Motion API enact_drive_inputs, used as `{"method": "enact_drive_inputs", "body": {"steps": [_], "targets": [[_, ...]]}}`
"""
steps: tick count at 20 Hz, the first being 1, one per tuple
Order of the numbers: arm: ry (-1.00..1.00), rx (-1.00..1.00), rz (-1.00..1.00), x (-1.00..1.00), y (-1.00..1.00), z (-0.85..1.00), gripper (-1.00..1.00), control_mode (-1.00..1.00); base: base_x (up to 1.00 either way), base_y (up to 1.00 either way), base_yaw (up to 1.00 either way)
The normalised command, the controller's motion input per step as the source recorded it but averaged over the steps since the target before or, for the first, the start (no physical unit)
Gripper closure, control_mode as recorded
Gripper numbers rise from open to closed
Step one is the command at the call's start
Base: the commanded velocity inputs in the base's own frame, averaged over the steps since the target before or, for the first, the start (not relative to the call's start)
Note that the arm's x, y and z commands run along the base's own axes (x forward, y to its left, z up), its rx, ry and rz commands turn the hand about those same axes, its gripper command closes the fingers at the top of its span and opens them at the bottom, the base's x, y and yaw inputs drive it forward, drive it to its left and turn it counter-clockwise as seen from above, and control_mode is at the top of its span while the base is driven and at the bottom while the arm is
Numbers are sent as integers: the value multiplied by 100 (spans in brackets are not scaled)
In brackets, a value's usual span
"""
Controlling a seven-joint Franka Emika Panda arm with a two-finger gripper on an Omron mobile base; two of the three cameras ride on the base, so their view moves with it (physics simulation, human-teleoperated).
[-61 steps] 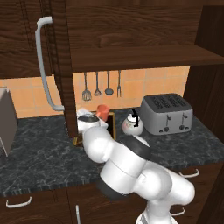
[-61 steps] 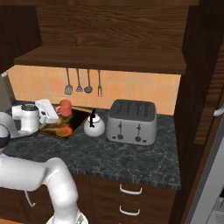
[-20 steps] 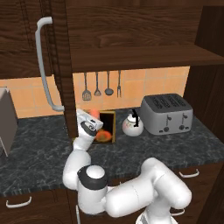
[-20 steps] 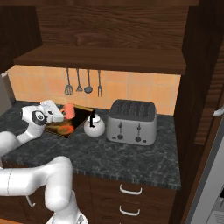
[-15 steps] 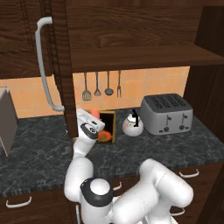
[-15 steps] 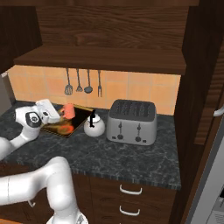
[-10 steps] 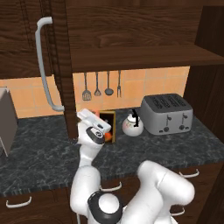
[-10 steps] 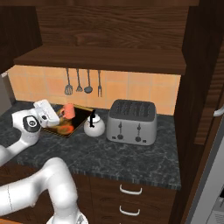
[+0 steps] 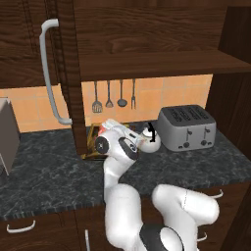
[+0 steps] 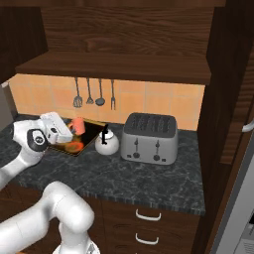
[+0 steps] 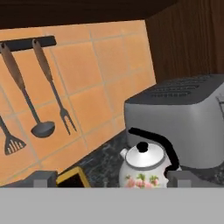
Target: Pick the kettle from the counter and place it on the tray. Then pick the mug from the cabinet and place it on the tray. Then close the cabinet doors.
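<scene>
The kettle (image 11: 143, 165) stands just beside the toaster (image 10: 150, 137), on its tray (image 10: 84, 137) side. The mug (image 10: 78, 125) sits on that tray, further from the toaster. The gripper (image 11: 109, 178) faces the kettle — fingers spread, nothing between them.

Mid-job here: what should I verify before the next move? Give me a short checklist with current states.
1. Gripper empty: ok. The fingers stand wide apart with nothing between them.
2. Mug on tray: ok by the look. It sits over the tray, apart from the gripper.
3. Kettle on tray: looks not ok. The hand view shows counter between the tray corner and the kettle.
4. Cabinet door shut: not ok, it stands open.
5. Room between kettle and toaster: cannot tell, they stand close together.
</scene>
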Motion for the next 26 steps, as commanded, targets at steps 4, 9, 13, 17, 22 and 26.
{"method": "enact_drive_inputs", "body": {"steps": [4,9,13,17,22,26], "targets": [[23,0,8,-55,-49,43,-100,-100,0,0,0],[25,5,15,-42,-51,11,-100,-100,0,0,0],[7,27,17,-22,-66,-9,-100,-100,0,0,0],[22,11,23,0,-45,11,-100,-100,0,0,0],[17,9,27,28,-17,-2,-100,-100,0,0,0],[12,10,23,66,0,-15,-100,-100,0,0,0]]}}
